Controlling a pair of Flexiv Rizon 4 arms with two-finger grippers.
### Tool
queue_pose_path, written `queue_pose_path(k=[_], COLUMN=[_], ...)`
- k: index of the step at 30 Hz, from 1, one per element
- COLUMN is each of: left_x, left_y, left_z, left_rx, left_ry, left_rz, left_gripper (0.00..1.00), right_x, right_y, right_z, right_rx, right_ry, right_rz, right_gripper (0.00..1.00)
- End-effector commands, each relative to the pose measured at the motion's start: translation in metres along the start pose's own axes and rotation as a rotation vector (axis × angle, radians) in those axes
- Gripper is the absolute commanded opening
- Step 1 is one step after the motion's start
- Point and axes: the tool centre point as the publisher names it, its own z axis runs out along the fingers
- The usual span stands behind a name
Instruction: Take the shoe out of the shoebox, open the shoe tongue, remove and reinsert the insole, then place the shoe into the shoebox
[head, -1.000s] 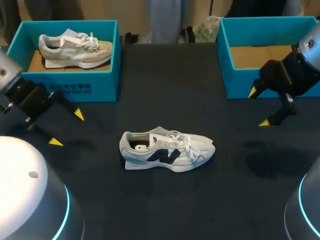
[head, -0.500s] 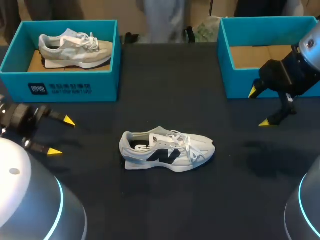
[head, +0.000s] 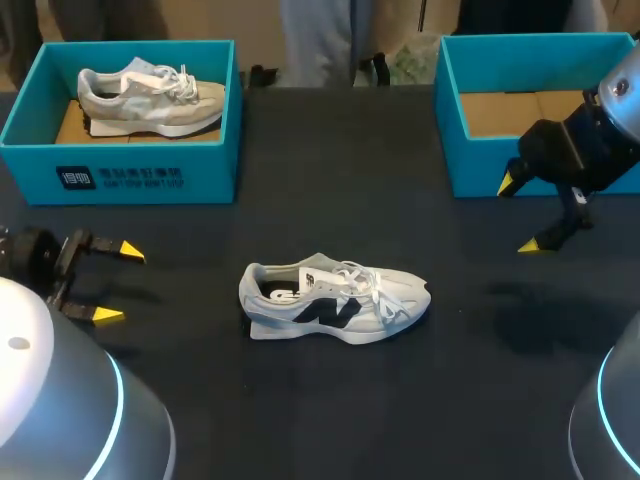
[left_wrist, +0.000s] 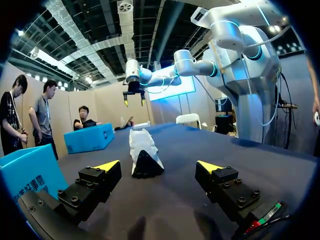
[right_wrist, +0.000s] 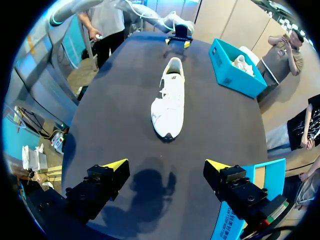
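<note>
A white sneaker (head: 333, 301) with a dark side mark lies on its sole in the middle of the dark table, toe pointing right. It also shows ahead of the left gripper, heel first (left_wrist: 142, 154), and ahead of the right gripper, toe first (right_wrist: 169, 103). My left gripper (head: 113, 283) stands open low at the table's left, level with the sneaker's heel, nothing between its fingers (left_wrist: 153, 169). My right gripper (head: 521, 214) hangs open above the table at the right, just in front of the empty blue shoebox (head: 452, 140); between its fingers (right_wrist: 167, 165) is only bare table.
A second blue shoebox (head: 130, 172) at the back left holds a grey sneaker (head: 150, 100). That box (left_wrist: 30, 172) also appears beside the left gripper and far off in the right wrist view (right_wrist: 235, 72). Dark table surrounds the white sneaker on all sides.
My left gripper has swung down and toward the near left, turning so its fingers point right at the sneaker. The right arm and the sneaker have not moved.
</note>
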Motion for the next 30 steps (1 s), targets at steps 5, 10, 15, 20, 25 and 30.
queue_pose_path(k=[5,10,15,20,25,30], left_x=[-0.001,-0.001,-0.002,-0.001,-0.002,-0.004], left_y=[0.0,0.0,-0.012,-0.013,-0.011,-0.009], left_z=[-0.001,-0.001,-0.001,0.002,0.008,0.024], left_rx=[-0.002,-0.002,-0.009,-0.08,-0.148,-0.186], left_ry=[0.004,0.004,-0.118,-0.097,-0.091,-0.078], left_rz=[0.0,0.0,-0.129,-0.225,-0.233,-0.231], left_gripper=[1.0,1.0,1.0,1.0,1.0,1.0], right_x=[0.0,0.0,0.0,0.0,0.0,0.0], right_y=[0.0,0.0,0.0,0.0,0.0,0.0], right_z=[0.001,0.001,0.001,0.001,0.001,0.001], right_rx=[0.002,0.002,0.002,0.002,0.002,0.002], right_ry=[-0.001,-0.001,-0.001,-0.001,-0.001,-0.001], right_rz=[0.0,0.0,0.0,0.0,0.0,0.0], right_gripper=[1.0,1.0,1.0,1.0,1.0,1.0])
